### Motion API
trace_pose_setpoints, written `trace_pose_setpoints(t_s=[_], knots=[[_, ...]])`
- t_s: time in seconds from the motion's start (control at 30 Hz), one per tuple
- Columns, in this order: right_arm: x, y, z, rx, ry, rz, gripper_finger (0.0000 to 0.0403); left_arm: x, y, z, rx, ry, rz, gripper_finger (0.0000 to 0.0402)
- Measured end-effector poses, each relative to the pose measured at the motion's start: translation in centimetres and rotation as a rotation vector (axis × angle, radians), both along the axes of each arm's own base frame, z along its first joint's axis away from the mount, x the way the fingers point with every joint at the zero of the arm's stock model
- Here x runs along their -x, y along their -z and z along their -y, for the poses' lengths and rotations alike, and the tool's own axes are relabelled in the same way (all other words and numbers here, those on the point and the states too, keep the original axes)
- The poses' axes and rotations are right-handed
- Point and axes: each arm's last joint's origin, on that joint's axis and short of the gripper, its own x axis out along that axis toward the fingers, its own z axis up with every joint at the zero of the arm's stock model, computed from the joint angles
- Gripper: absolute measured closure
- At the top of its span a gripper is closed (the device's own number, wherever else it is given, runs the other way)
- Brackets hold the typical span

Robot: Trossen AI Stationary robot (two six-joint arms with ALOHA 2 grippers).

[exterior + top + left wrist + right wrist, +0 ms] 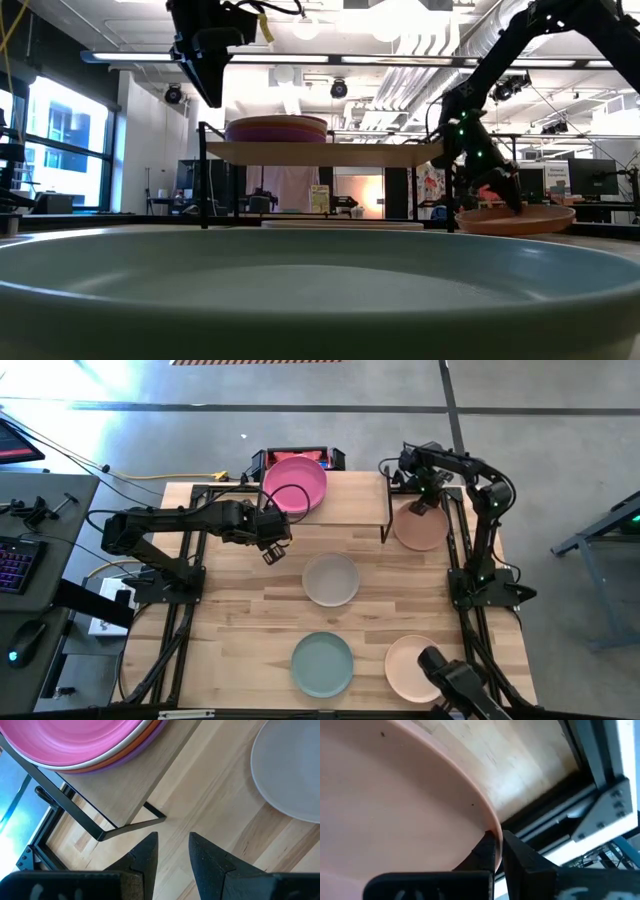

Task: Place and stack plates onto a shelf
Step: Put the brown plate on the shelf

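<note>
Peach plate [414, 669] partly hidden by camera mount; teal plate [320, 290] blurred, cropped in low view.

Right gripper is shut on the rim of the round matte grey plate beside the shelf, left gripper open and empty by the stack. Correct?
Not quite: the right gripper is shut on the rim of the round matte terracotta plate, as the right wrist view shows. The round matte grey plate lies untouched mid-table. The left gripper is open and empty by the stack on the light wooden shelf.
</note>
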Motion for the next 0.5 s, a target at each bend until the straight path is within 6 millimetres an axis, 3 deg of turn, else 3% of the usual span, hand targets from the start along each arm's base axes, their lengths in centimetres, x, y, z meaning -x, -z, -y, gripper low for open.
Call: trace_pose_setpoints(t_s=[0.3, 0.5], knots=[[0.5, -3.5, -1.0, 0.07, 0.012, 0.045, 0.0402, 0.0, 0.0, 0.0, 0.0, 0.0, 0.0, 0.0303], [0.6, -4.4, -1.4, 0.086, 0.018, 0.069, 0.0402, 0.0, 0.0, 0.0, 0.0, 0.0, 0.0, 0.0303]])
